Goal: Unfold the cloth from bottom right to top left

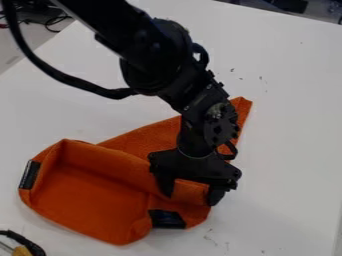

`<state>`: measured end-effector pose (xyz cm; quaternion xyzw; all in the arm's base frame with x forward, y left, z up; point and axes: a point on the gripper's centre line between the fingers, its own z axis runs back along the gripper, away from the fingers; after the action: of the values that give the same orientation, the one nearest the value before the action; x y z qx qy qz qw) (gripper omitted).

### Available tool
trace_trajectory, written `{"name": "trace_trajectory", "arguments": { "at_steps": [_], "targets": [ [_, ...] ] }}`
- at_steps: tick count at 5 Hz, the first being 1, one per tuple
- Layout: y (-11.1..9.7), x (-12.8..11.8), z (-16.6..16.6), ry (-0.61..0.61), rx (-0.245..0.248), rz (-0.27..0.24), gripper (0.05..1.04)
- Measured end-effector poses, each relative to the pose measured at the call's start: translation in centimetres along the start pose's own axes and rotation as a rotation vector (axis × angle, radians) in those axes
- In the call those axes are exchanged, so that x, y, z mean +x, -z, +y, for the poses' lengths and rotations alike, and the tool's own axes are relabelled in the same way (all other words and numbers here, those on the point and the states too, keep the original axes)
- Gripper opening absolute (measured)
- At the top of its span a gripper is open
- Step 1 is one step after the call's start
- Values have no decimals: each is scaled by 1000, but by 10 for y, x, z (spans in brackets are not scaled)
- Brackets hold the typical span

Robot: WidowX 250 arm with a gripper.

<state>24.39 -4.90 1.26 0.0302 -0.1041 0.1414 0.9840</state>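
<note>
One orange cloth (93,200) lies folded, two black patches (167,219) at its edges; one gripper (190,196) hangs over it, wide around one fold.

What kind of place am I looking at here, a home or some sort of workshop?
Probably a robotics lab or workshop: a black robot arm stands over an orange cloth on a plain white table, and dark cables lie beyond the table's upper left edge.

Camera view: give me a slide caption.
Open gripper straddling part of a folded orange cloth on a white table.
</note>
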Motion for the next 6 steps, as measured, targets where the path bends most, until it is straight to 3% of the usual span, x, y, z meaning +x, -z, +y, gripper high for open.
{"name": "trace_trajectory", "arguments": {
  "at_steps": [2,4,5,6],
  "targets": [
    [-15,2,7,-1,29,-14,946],
    [-7,4,2,2,-14,-11,354],
    [-3,2,3,5,-17,6,144],
    [-1,4,2,12,-22,18,57]
  ]
}}
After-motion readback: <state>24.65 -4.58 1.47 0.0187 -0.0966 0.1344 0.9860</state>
